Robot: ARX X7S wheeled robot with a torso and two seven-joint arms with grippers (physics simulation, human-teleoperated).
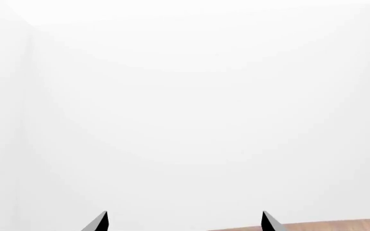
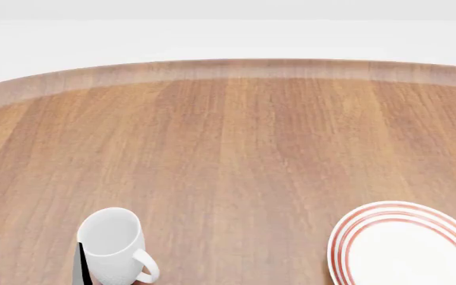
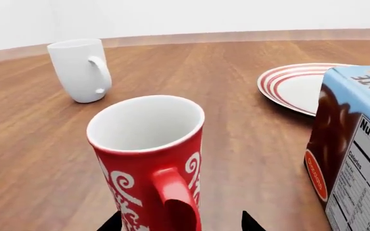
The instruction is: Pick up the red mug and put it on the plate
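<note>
In the head view, the left pincer (image 2: 34, 261) shows only as two dark tips at the lower left edge, spread apart with nothing between them. Its own wrist view agrees: the two black tips of the left pincer (image 1: 185, 222) stand wide apart against a blank white wall, with a sliver of the counter (image 1: 339, 224) beside one tip.

Just right of those tips in the head view stands a white mug (image 2: 114, 244), upright, handle toward the right. The wooden counter (image 2: 236, 148) runs on to the plate (image 2: 408, 244), which lies flat at the lower right, cut by the edge.

The red mug does not show in the head view. In the right wrist view the red mug (image 3: 150, 159) stands upright on the counter, handle facing the camera, directly ahead of the right pincer (image 3: 181, 222). The pincer's two dark tips sit apart on either side of the handle, gripping nothing. Beyond it stand the white mug (image 3: 79, 70) and the plate (image 3: 294, 86), well apart from each other, with a carton (image 3: 355, 149) close beside the red mug.
</note>
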